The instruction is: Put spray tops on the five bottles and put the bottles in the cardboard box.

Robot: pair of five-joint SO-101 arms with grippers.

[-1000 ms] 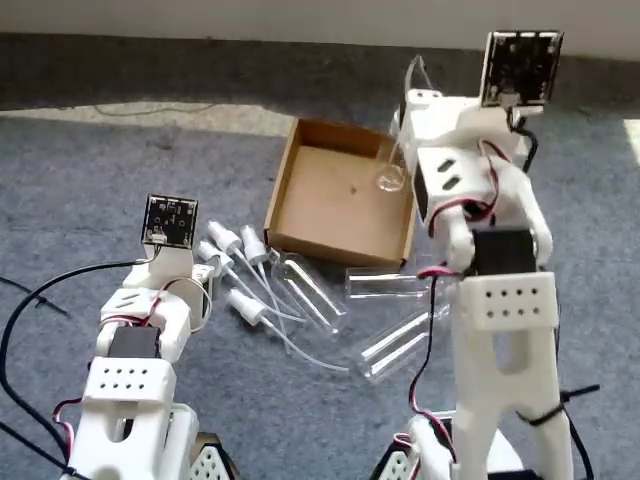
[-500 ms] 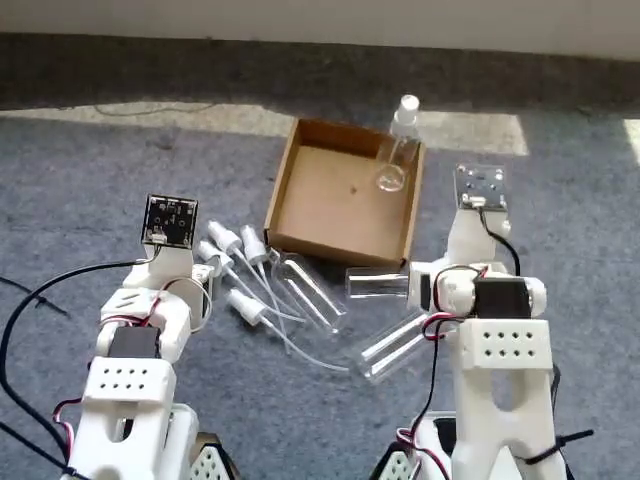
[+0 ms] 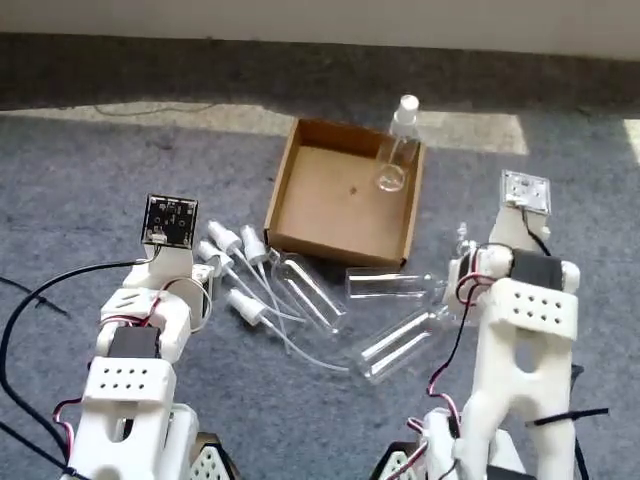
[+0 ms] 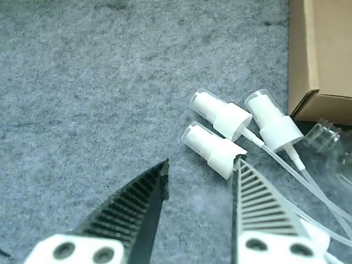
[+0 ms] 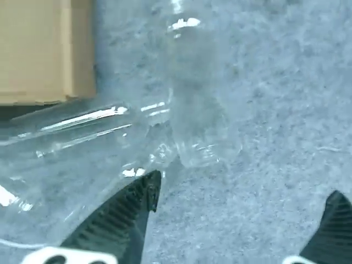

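**A:** What are they working on?

**B:** Grey carpet (image 3: pixel 120 180), with a sunlit patch along the far side and a dark strip under a pale wall (image 3: pixel 300 15).

**A:** And the box?

**B:** The box (image 3: pixel 340 235) sits open in the middle, beyond both arms. One capped bottle (image 3: pixel 398 150) stands in its far corner on the right arm's side. The bare bottles (image 3: pixel 398 343) lie on the carpet just in front of the box, and the loose spray tops (image 3: pixel 235 250) lie beside them, nearer the left arm.

**A:** Is the left gripper holding anything?

**B:** No. The left gripper (image 4: pixel 201 165) has its fingers apart with only carpet between them. One tip is just beside a spray top.

**A:** The right one?

**B:** The right gripper (image 5: pixel 245 187) is spread wide and holds nothing. It hangs over the bare bottles, with one finger right at the glass.
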